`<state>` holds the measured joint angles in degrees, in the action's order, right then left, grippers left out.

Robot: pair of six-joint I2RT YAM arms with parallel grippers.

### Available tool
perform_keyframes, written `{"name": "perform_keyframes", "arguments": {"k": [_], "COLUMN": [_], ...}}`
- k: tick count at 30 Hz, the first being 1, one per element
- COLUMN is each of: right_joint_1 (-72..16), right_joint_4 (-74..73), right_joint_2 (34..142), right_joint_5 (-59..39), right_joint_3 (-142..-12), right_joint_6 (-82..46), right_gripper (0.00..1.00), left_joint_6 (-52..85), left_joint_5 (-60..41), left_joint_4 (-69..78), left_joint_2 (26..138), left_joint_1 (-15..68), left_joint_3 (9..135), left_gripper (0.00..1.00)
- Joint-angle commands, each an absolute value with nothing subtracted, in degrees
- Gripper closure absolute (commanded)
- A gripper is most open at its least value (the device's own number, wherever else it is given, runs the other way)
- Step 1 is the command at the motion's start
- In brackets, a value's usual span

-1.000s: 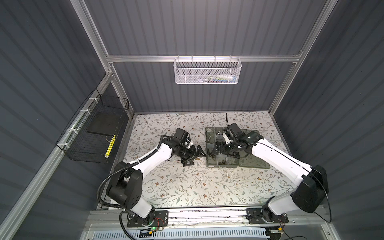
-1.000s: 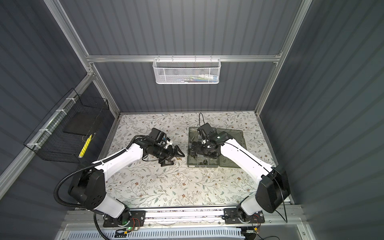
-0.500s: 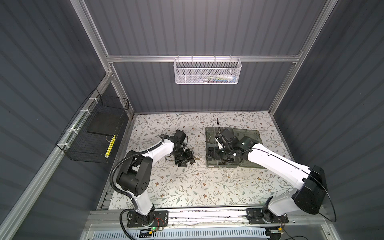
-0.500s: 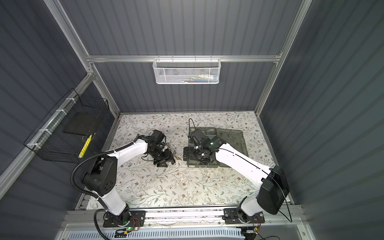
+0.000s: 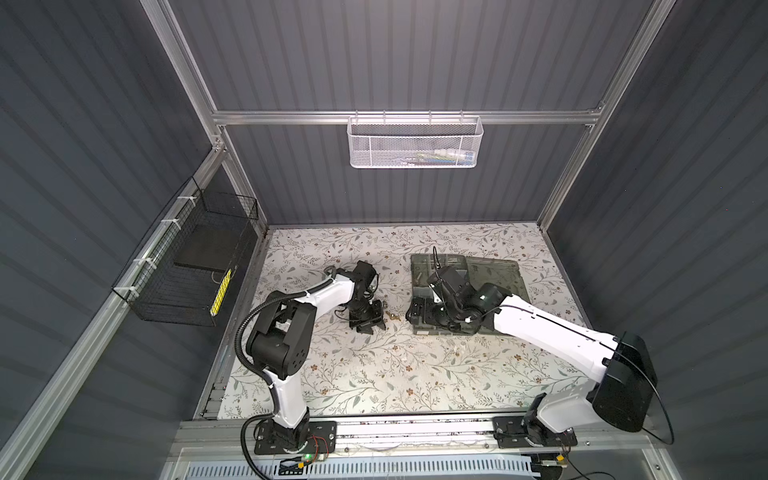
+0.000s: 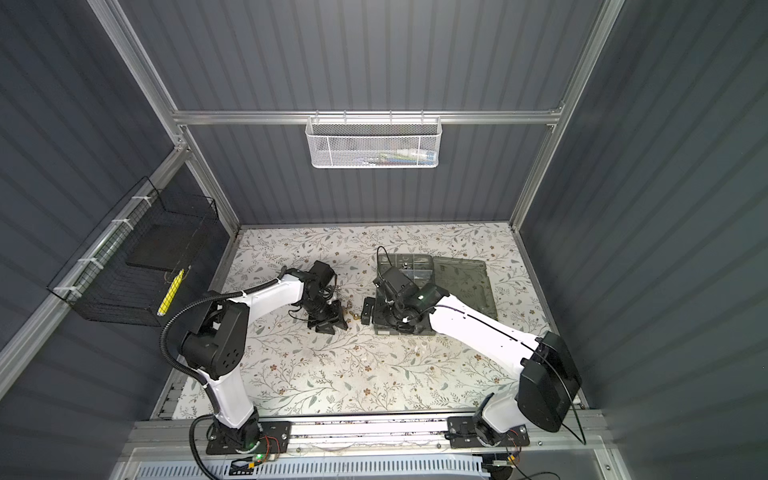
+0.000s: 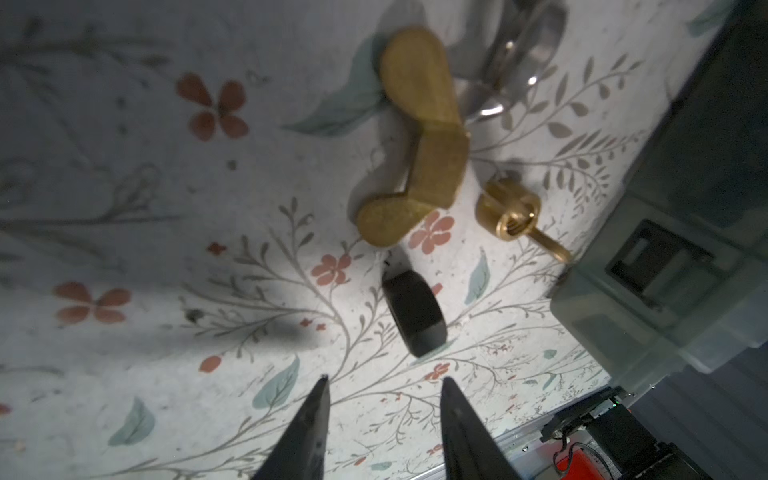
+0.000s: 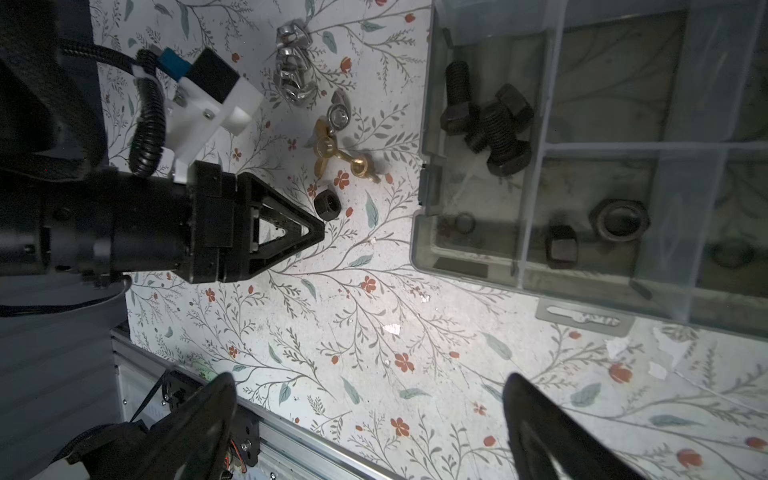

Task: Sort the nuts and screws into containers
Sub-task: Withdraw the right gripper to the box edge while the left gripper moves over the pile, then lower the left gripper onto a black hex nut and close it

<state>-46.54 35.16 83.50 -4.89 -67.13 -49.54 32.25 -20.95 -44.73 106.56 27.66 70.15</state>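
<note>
Hex nut, black: light, rigid, likely slippery; grip across flats. Left gripper narrow, empty; organiser box at its three o'clock in a top view. Right gripper wide, empty.

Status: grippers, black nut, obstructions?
Left gripper open, empty. Right gripper wide open. Black nut ungripped, just ahead of left gripper. Brass wing nut close beside.

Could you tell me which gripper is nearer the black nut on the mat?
Left: the left gripper is beside the black nut; the right gripper hangs farther off, by the organiser box.
</note>
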Motion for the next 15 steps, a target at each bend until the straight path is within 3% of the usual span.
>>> {"name": "perform_keyframes", "arguments": {"k": [1,15], "right_joint_1": [-46.67,-46.67], "right_joint_4": [33.73,33.57], "right_joint_2": [83.45,83.66], "right_joint_5": [-5.62,-5.98], "right_joint_3": [-66.04,-65.73], "right_joint_6": [-51.57,-51.78], "right_gripper": [0.01,0.01], "left_joint_6": [30.33,32.3], "left_joint_5": [-20.23,-21.14], "left_joint_4": [-45.18,-43.42], "left_joint_2": [107.62,109.0], "left_joint_1": [27.69,28.47], "left_joint_3": [71.9,74.97], "left_gripper": [0.58,0.58]}}
